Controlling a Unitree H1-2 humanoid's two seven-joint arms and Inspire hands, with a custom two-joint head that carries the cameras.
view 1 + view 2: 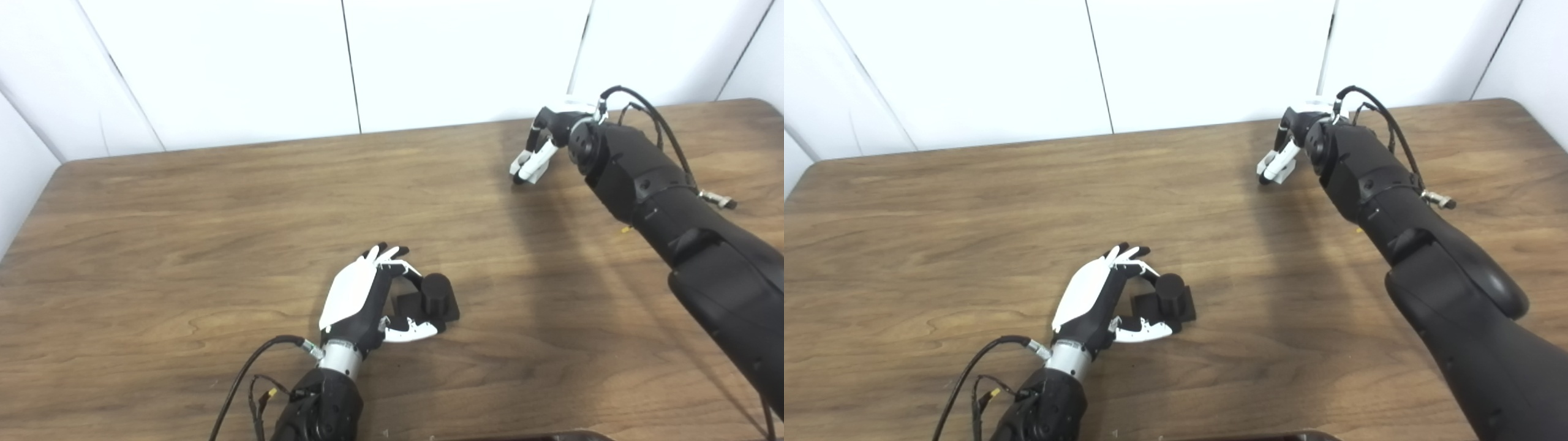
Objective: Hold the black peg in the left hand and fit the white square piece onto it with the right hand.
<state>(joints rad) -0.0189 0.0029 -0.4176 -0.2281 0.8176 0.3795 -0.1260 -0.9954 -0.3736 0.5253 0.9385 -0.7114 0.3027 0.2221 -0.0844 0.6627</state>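
Note:
The black peg [436,297], a short cylinder on a square black base, stands on the table near the front middle. My left hand [361,300] is around it: the index finger reaches to the cylinder from the left and the thumb presses the base's front edge. At the far right back, my right hand [545,144] points its fingers [1277,165] down onto the white square piece [1285,176]. Most of that piece is hidden behind the fingers, so the grip on it is unclear.
The brown wooden table [184,245] ends at a white wall along the back. My right forearm [674,214] stretches across the right side. A dark object's edge [520,436] shows at the bottom of the picture.

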